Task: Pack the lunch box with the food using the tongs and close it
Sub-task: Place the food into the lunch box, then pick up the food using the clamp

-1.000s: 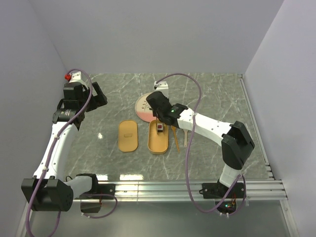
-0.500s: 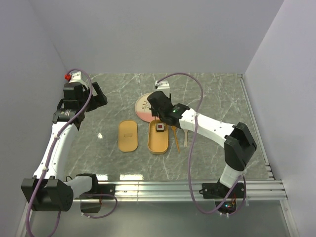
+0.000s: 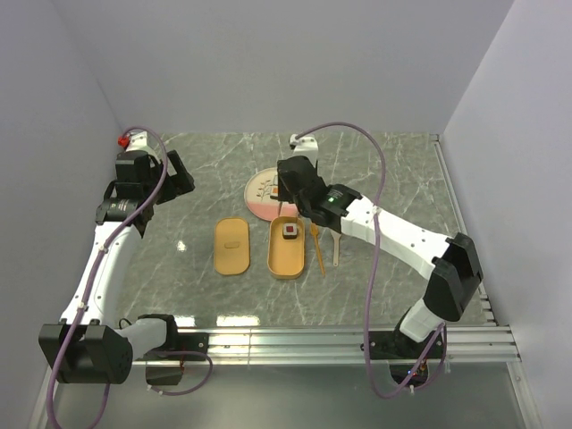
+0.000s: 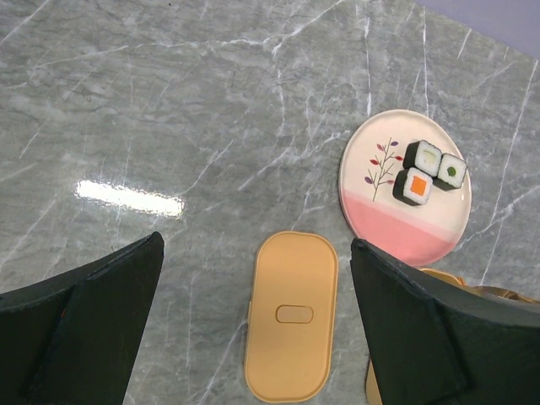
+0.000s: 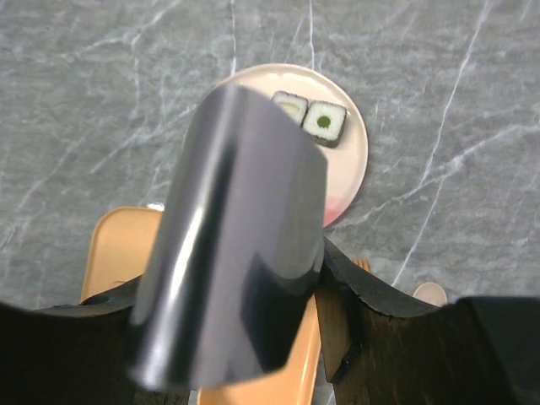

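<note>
The tan-orange lunch box [image 3: 286,255] stands open mid-table with one piece of food [image 3: 290,232] lying in its far end. Its flat lid [image 3: 231,246] lies to its left, also seen as the lid [image 4: 291,325] in the left wrist view. More food [image 4: 426,171], three rolls, sits on the round plate [image 4: 396,232]. My right gripper [image 3: 293,186] is shut on the grey tongs [image 5: 236,253], which fill its wrist view, above the near edge of the plate [image 3: 261,201]. My left gripper [image 3: 174,174] hangs open at the far left, empty.
An orange spoon [image 3: 317,246] and a beige spoon [image 3: 335,246] lie just right of the box. Grey walls close in the left, back and right. A rail runs along the near edge.
The right gripper has eased its squeeze on the tongs and drawn back toward the plate, leaving the roll in the box. The left arm has not moved.
</note>
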Action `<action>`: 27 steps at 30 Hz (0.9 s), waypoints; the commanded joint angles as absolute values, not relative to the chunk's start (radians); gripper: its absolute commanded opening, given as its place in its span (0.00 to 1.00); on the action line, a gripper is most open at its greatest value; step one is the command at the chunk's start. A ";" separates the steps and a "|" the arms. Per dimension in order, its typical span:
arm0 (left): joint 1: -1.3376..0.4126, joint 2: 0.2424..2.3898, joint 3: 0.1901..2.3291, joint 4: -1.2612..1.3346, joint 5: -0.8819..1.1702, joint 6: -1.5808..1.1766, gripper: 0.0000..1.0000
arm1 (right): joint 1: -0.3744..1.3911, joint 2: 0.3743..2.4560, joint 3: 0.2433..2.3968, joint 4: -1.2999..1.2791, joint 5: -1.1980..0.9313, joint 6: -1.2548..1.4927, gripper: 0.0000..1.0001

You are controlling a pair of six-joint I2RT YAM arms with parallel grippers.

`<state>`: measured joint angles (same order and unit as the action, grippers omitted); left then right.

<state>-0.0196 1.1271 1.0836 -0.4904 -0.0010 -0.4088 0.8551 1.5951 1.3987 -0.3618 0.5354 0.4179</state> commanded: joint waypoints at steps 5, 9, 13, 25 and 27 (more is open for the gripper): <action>-0.023 1.098 1.086 -0.463 0.003 -0.402 0.99 | 0.856 1.689 1.592 -0.298 0.566 0.336 0.54; -0.023 1.097 1.086 -0.465 0.003 -0.400 0.99 | 0.835 1.808 1.696 -0.290 0.572 0.311 0.54; -0.025 1.101 1.089 -0.468 0.002 -0.396 1.00 | 0.810 1.891 1.813 -0.301 0.563 0.304 0.55; -0.025 1.126 1.089 -0.463 -0.028 -0.385 0.99 | 0.772 1.973 1.868 -0.311 0.554 0.296 0.57; -0.023 1.132 1.091 -0.462 -0.028 -0.382 0.99 | 0.767 1.982 1.865 -0.310 0.546 0.301 0.57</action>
